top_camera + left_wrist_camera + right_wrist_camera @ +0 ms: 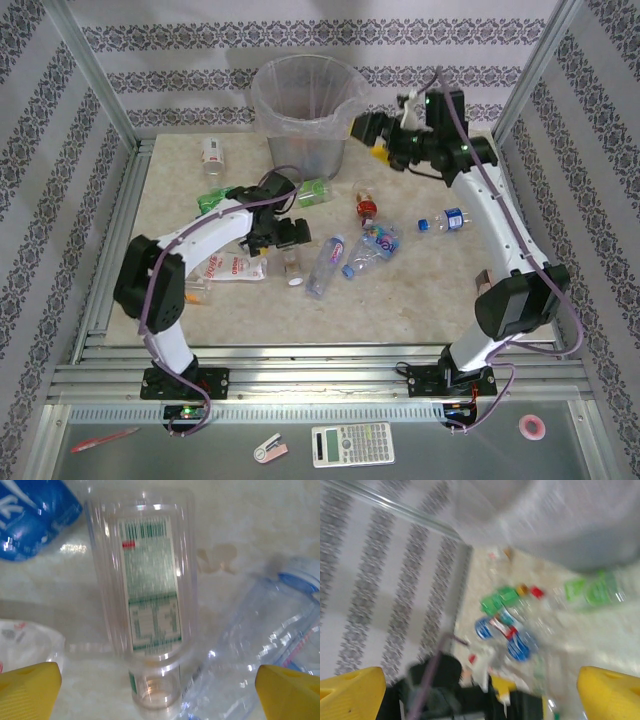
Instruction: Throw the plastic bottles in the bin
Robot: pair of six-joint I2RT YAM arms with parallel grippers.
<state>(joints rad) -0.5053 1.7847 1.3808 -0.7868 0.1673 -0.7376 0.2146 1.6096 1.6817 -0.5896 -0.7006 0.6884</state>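
Left gripper (160,694): we see its jaws spread wide over a clear bottle (150,580).
Right gripper (376,132): we see its jaws apart, empty, beside the bin (300,125).

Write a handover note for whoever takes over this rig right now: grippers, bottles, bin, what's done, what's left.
Left gripper: open, low over a clear bottle lying on the table, a finger on either side, not gripping.
Right gripper: open and empty, raised beside the rim of the bin.
Bottles: roughly ten scattered on the table between the bin and the arms; a stray bottle lies at the far left.
Done: unclear, as the bin's contents cannot be made out.
Left: close on the clear bottle, bin it, then clear the rest.
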